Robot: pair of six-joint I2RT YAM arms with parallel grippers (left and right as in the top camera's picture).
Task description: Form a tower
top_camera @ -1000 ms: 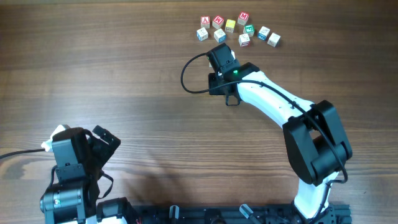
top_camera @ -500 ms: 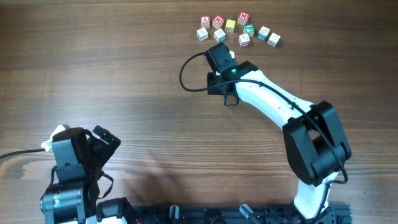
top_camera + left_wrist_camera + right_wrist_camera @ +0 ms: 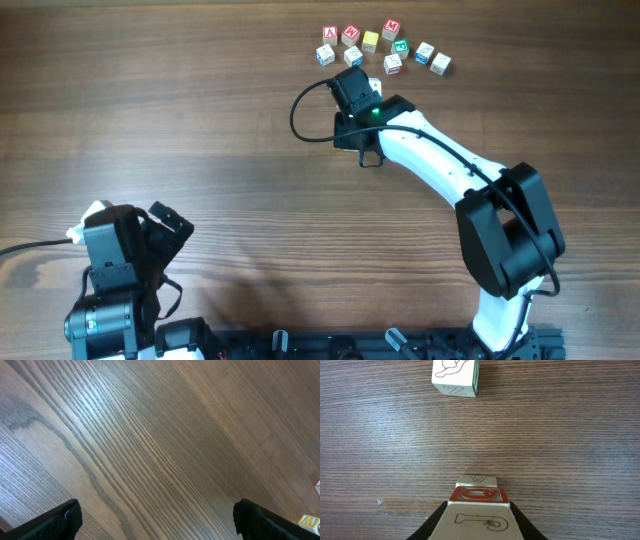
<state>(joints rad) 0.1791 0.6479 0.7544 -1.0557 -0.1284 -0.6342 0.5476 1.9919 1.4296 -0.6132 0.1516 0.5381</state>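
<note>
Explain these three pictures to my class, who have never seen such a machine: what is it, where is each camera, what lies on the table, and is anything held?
It is two robot arms at a brown wooden table. One picture looks down from above; the other two come from a camera on each wrist. A group of small lettered wooden cubes lies at the far edge. The right tool is shut on a pale wooden cube with a red-framed face, close to that group. Another pale face shows just beyond it, perhaps a second cube. The left tool is open and empty over bare wood.
</note>
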